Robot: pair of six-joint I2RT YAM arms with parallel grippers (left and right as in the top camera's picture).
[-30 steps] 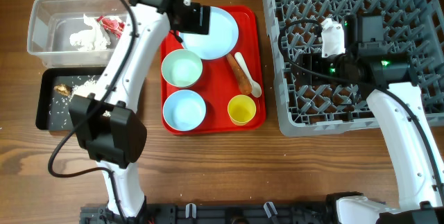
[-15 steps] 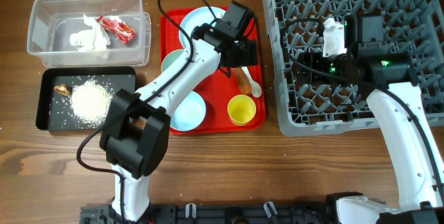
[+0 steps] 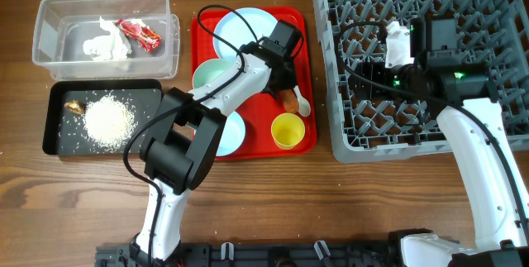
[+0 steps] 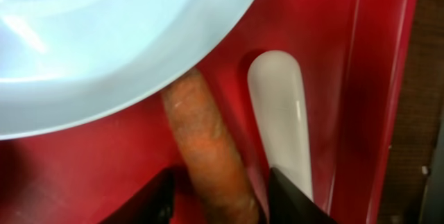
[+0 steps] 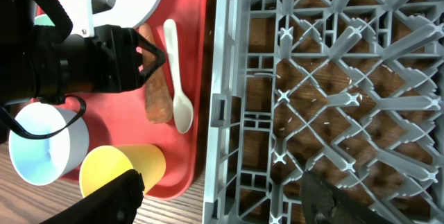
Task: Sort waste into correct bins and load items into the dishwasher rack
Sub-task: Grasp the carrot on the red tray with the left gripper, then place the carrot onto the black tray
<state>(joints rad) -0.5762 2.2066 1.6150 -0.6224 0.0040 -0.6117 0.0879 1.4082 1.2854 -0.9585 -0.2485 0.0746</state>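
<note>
The orange carrot (image 4: 208,148) lies on the red tray beside the white spoon (image 4: 281,113), just below the pale blue plate (image 4: 104,37). My left gripper (image 4: 218,207) straddles the carrot, its jaws close on both sides with a thin strip of red tray still showing; from overhead the left gripper (image 3: 287,85) is above the carrot (image 3: 292,100). My right gripper (image 5: 222,203) hangs wide open and empty over the left edge of the dishwasher rack (image 3: 430,2). The green bowl (image 3: 211,75), blue bowl (image 3: 233,132) and yellow cup (image 3: 288,131) stand on the tray.
The clear tub (image 3: 50,60) holds tissue (image 3: 106,48) and a red-and-white wrapper (image 3: 139,31). The black tray (image 3: 58,139) holds rice (image 3: 109,119) and a brown scrap (image 3: 76,106). The red tray (image 3: 307,143) lies between the bins and the rack.
My left arm has swung right from the plate's far left side to the carrot, and its jaws have narrowed around it. The right arm has not moved.
</note>
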